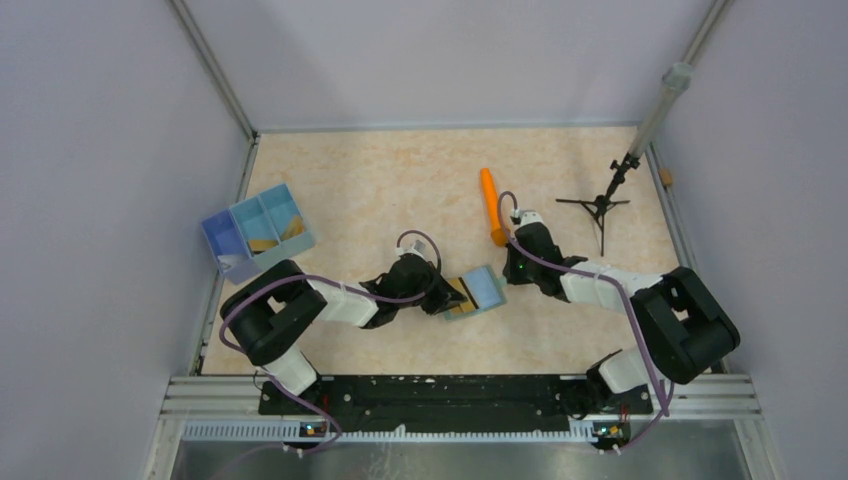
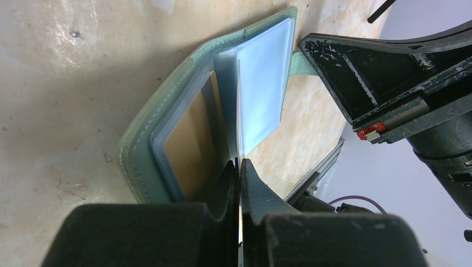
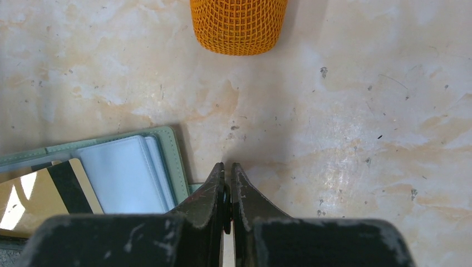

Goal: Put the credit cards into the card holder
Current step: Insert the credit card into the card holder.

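The card holder point(image 1: 487, 290) lies open on the table, grey-green outside with pale blue sleeves; it also shows in the left wrist view point(image 2: 167, 105) and the right wrist view point(image 3: 167, 150). My left gripper point(image 1: 447, 297) point(image 2: 240, 162) is shut on a thin credit card seen edge-on, its front end among the sleeves. A gold-tan card with a dark stripe point(image 3: 39, 197) shows over the holder's left half. Another gold card point(image 2: 189, 144) sits in a sleeve. My right gripper point(image 1: 513, 268) point(image 3: 227, 167) is shut on the holder's green closure tab, the dark stud between its jaws.
A blue three-compartment tray point(image 1: 222, 240) at the left edge holds more gold-tan cards point(image 1: 266, 243). An orange mesh cylinder point(image 1: 491, 205) point(image 3: 239, 25) lies just beyond the right gripper. A black tripod stand point(image 1: 598, 206) is at the back right.
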Motion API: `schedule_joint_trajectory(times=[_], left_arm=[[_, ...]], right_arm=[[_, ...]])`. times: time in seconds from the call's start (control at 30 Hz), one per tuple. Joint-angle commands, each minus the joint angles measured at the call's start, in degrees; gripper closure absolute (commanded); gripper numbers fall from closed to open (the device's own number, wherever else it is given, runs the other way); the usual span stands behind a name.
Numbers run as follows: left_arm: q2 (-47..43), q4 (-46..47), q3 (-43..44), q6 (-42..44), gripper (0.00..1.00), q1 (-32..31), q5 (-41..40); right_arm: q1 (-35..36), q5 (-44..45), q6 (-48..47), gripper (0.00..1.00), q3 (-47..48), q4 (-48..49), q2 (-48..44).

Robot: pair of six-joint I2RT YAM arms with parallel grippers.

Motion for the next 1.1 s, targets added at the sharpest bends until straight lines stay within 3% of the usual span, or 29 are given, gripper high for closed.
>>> schedule_joint_trajectory(times=[0.0, 0.73, 1.07], left_arm=[[-0.5, 0.0, -0.8, 0.8, 1.0, -0.2, 0.8], [-1.9, -4.7, -1.0, 6.4, 1.0, 1.0, 1.2], [-1.7, -2.1, -2.5, 5.6, 1.0, 1.6, 1.6]], right_arm=[[-0.5, 0.6, 0.4, 1.0, 1.2, 0.9, 0.7], [-0.5, 0.0, 0.6, 1.0, 1.8, -0.2, 0.8], [-0.5, -0.3, 0.8, 1.0, 1.8, -0.3, 1.0]])
